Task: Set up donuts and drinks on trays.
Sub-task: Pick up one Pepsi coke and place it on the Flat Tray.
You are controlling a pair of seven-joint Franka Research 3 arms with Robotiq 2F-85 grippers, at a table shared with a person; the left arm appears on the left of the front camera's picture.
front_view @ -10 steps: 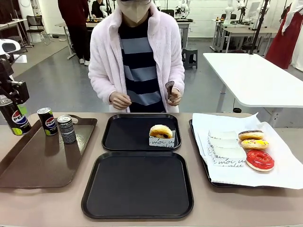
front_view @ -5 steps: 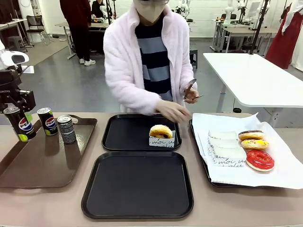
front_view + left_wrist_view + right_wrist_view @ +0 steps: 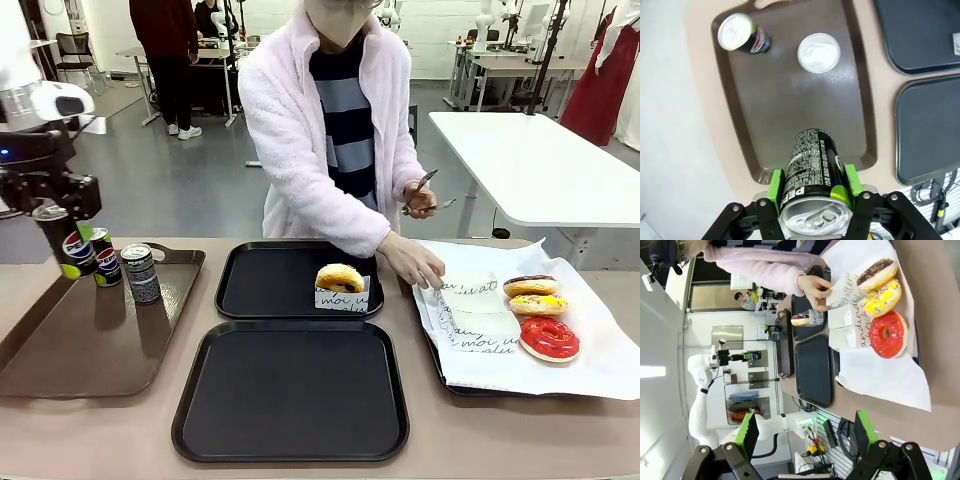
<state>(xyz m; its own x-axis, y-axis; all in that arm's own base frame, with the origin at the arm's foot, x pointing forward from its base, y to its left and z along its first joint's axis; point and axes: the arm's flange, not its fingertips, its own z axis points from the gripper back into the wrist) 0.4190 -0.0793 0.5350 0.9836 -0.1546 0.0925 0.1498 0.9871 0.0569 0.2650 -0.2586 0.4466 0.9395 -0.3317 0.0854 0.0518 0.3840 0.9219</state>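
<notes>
**Left gripper holding a drink can over the brown tray; donuts and trays laid out across the table**

Nearest the robot lies the near black tray (image 3: pixel 290 395), its surface bare. To its left is the brown tray (image 3: pixel 90 345). At the far end of that tray stand a black can (image 3: pixel 107 264) and, just beside it, a greyer can (image 3: pixel 140 272) with a silver top, both upright.

The left gripper (image 3: pixel 812 187) hangs above the brown tray. Its jaws are partly closed on the held can (image 3: pixel 812 157), with the green pads (image 3: pixel 776 182) pressing on either side of the can's upper part. The held can is upright, top toward the wrist, and clear of the tray surface.

To the right of the near black tray is the paper-lined tray (image 3: pixel 600 375). It carries three donuts in a row, near to far: the red donut (image 3: pixel 549 338), the yellow sprinkled donut (image 3: pixel 538 305) and the chocolate-topped donut (image 3: pixel 530 286). A stack of paper sleeves (image 3: pixel 478 318) lies just beside them.

The right gripper (image 3: pixel 807 432) is spread wide with nothing between its pads, well apart from these donuts.

Farther off is the far black tray (image 3: pixel 265 285). It holds one golden donut (image 3: pixel 340 274), set in a printed paper sleeve in its right part.

At the far side stands the person. One hand (image 3: pixel 420 268) touches the top of the stack of paper sleeves. The other hand (image 3: pixel 418 205) is raised and holds tongs (image 3: pixel 428 181).
</notes>
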